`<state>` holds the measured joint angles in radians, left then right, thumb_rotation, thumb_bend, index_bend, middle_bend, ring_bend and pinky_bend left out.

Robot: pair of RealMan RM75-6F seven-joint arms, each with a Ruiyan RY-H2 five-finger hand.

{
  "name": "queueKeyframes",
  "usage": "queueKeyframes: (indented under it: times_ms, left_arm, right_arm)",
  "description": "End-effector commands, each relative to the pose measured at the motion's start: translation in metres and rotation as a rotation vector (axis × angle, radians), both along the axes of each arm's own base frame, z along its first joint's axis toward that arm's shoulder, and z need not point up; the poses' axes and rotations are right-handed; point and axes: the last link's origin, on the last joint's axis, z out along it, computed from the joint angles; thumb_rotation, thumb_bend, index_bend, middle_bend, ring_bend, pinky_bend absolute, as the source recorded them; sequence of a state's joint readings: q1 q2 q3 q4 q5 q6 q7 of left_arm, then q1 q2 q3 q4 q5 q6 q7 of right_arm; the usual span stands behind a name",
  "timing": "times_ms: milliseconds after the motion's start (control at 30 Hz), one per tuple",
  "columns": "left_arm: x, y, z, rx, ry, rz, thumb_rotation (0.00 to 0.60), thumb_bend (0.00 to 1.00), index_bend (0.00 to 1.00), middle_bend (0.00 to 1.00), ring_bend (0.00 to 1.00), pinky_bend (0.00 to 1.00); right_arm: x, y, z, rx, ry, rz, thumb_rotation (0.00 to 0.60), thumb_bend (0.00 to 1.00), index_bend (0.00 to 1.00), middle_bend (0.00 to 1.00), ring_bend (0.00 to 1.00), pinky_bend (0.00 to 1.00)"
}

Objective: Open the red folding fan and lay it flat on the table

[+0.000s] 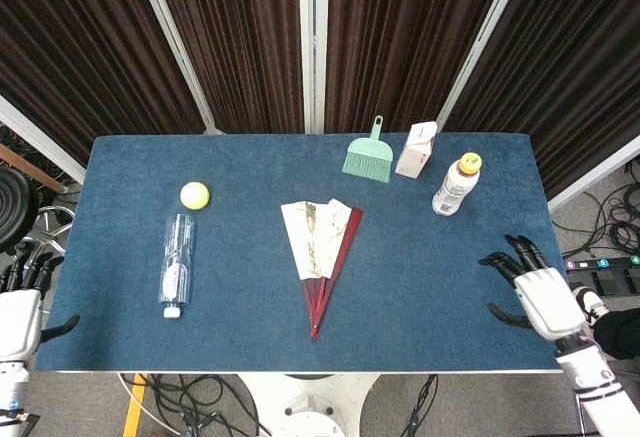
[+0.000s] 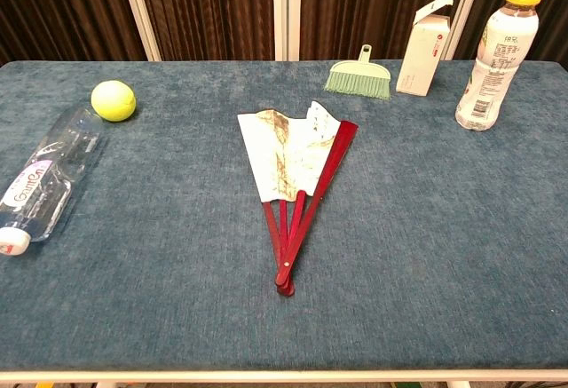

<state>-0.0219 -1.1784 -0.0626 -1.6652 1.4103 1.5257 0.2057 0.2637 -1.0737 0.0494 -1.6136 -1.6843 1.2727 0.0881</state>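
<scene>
The red folding fan [image 1: 322, 247] [image 2: 295, 175] lies partly spread on the blue table, its white leaf pointing away and its red ribs meeting at a pivot near the front edge. My right hand [image 1: 535, 292] hovers over the table's right front corner, fingers apart and empty, well to the right of the fan. My left hand [image 1: 20, 307] stays off the table's left front corner, fingers spread, holding nothing. Neither hand shows in the chest view.
A clear plastic bottle [image 1: 176, 264] lies on its side at the left, with a yellow-green ball [image 1: 194, 194] behind it. At the back right stand a green hand brush [image 1: 369, 155], a white carton [image 1: 416, 149] and a yellow-capped bottle [image 1: 456, 184].
</scene>
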Motion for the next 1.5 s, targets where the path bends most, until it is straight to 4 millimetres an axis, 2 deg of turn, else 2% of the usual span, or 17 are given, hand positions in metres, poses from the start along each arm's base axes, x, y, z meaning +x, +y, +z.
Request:
queueKeyframes:
  times_ms: [33, 167, 300, 433, 600, 767, 1000, 1367, 1500]
  left_arm:
    - [0.0, -0.001, 0.0, 0.001, 0.0, 0.002, 0.6, 0.0, 0.19, 0.14, 0.05, 0.13]
    - [0.001, -0.003, 0.001, 0.003, -0.001, 0.0, 0.6, 0.0, 0.19, 0.14, 0.05, 0.13]
    - [0.0, -0.002, 0.001, 0.004, -0.004, -0.001, 0.6, 0.0, 0.19, 0.14, 0.05, 0.13]
    - [-0.001, 0.0, 0.0, 0.004, -0.009, -0.001, 0.6, 0.0, 0.19, 0.14, 0.05, 0.13]
    - [-0.004, -0.002, -0.001, 0.009, -0.026, 0.007, 0.6, 0.0, 0.19, 0.14, 0.05, 0.13]
    - [-0.007, -0.003, -0.001, 0.009, -0.035, 0.012, 0.6, 0.0, 0.19, 0.14, 0.05, 0.13]
    - [-0.01, -0.003, -0.001, 0.013, -0.054, 0.016, 0.6, 0.0, 0.19, 0.14, 0.05, 0.13]
    - [-0.01, -0.003, 0.002, 0.023, -0.058, 0.012, 0.6, 0.0, 0.19, 0.14, 0.05, 0.13]
    - [-0.009, -0.003, 0.002, 0.025, -0.06, 0.009, 0.6, 0.0, 0.19, 0.14, 0.05, 0.13]
  right_arm:
    - [0.036, -0.048, -0.044, 0.123, 0.076, 0.138, 0.6, 0.12, 0.31, 0.3, 0.0, 0.01]
    - [0.06, -0.083, -0.091, 0.198, 0.072, 0.172, 0.6, 0.1, 0.31, 0.28, 0.0, 0.02]
    - [0.078, -0.102, -0.133, 0.221, 0.098, 0.212, 0.6, 0.02, 0.31, 0.28, 0.0, 0.02]
    - [0.096, -0.112, -0.166, 0.207, 0.122, 0.265, 0.6, 0.01, 0.34, 0.29, 0.0, 0.02]
    - [0.108, -0.117, -0.199, 0.188, 0.143, 0.302, 0.6, 0.1, 0.4, 0.32, 0.01, 0.04]
    - [0.116, -0.122, -0.218, 0.17, 0.137, 0.314, 0.6, 0.13, 0.41, 0.32, 0.01, 0.04]
    - [0.118, -0.122, -0.236, 0.148, 0.13, 0.337, 0.6, 0.22, 0.41, 0.32, 0.01, 0.04]
    - [0.116, -0.114, -0.259, 0.122, 0.149, 0.377, 0.6, 0.22, 0.45, 0.34, 0.05, 0.04]
    - [0.121, -0.113, -0.267, 0.097, 0.156, 0.397, 0.6, 0.23, 0.47, 0.37, 0.07, 0.04]
